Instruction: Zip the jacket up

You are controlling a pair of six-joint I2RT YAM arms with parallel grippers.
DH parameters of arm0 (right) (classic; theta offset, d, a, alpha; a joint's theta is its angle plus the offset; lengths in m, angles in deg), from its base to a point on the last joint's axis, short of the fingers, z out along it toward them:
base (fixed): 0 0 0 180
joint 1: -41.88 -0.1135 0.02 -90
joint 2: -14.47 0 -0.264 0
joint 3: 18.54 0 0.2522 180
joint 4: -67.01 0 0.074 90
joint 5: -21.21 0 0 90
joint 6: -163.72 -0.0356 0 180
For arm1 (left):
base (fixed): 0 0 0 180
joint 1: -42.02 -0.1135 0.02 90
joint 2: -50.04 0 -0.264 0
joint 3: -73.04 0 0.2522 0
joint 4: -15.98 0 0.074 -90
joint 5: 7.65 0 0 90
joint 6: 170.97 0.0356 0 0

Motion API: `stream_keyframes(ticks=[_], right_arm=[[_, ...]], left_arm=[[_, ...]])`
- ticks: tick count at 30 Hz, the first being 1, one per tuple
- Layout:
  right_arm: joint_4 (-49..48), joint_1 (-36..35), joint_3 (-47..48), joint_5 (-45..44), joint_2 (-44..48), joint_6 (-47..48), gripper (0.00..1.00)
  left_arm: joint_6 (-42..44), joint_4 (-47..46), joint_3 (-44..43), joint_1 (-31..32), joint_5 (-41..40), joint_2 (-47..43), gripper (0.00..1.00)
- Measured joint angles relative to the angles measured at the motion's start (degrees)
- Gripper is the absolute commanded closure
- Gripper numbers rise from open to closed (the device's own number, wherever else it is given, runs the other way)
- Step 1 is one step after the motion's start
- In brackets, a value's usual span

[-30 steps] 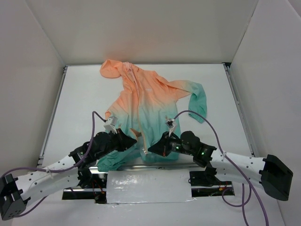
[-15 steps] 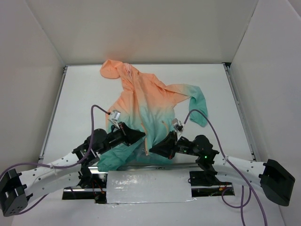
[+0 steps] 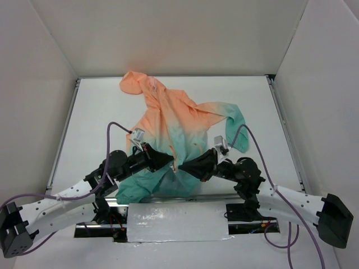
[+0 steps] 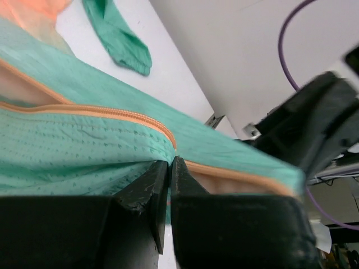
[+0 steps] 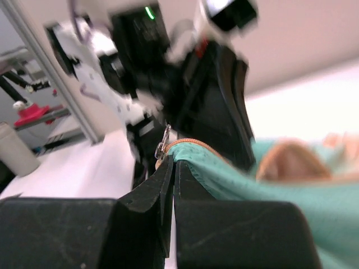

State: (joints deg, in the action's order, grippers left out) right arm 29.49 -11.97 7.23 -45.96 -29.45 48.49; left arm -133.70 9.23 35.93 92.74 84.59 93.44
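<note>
The jacket (image 3: 174, 120) lies on the table, peach-orange hood at the back, teal hem near the arms. My left gripper (image 3: 171, 161) is shut on the teal hem edge by the orange zipper (image 4: 112, 112); the jaws meet on the fabric (image 4: 169, 163). My right gripper (image 3: 183, 166) is shut on the other hem edge (image 5: 173, 159), where a silver zipper pull (image 5: 163, 143) sticks up above the fingertips. The two grippers face each other, tips almost touching, with the hem lifted between them.
White walls enclose the table (image 3: 95, 112) on three sides. A teal sleeve cuff (image 3: 240, 140) lies right of the jacket. A foil-covered plate (image 3: 176, 222) sits between the arm bases. Purple cables loop above both wrists.
Both grippers have risen, carrying the hem edges. The jacket's lower front has bunched and narrowed, and the right sleeve has shifted.
</note>
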Motion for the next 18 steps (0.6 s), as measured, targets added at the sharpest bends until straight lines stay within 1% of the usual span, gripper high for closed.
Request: stream_keyframes(ticks=[3,6,8,9,11,14,18], right_arm=[[-0.4,0.0,4.0,2.2,4.0,4.7,1.0],[1.2,-0.8,6.4,4.5,6.5,12.2,1.0],[2.2,-2.1,7.0,2.2,4.2,17.0,1.0],[1.3,-2.4,5.8,-0.1,2.3,18.6,1.0],[-0.6,-2.5,0.8,-5.3,-1.3,21.0,1.0],[-0.2,-2.5,-5.0,-11.6,-6.2,23.8,1.0],[-0.6,-2.5,-4.8,-14.7,-6.1,25.1,1.0]], left_arm=[[1.5,3.0,-3.0,0.0,-0.9,-1.0,1.0],[2.0,4.8,-3.8,0.0,-2.4,-3.1,1.0],[2.4,6.6,-3.7,0.0,-3.5,-4.5,1.0],[2.8,7.4,-3.6,0.0,-4.1,-5.0,1.0],[3.0,8.9,-3.2,0.0,-5.2,-5.7,1.0],[3.1,10.7,-3.1,0.0,-6.0,-5.7,1.0],[3.2,12.4,-3.1,0.0,-6.1,-5.7,1.0]])
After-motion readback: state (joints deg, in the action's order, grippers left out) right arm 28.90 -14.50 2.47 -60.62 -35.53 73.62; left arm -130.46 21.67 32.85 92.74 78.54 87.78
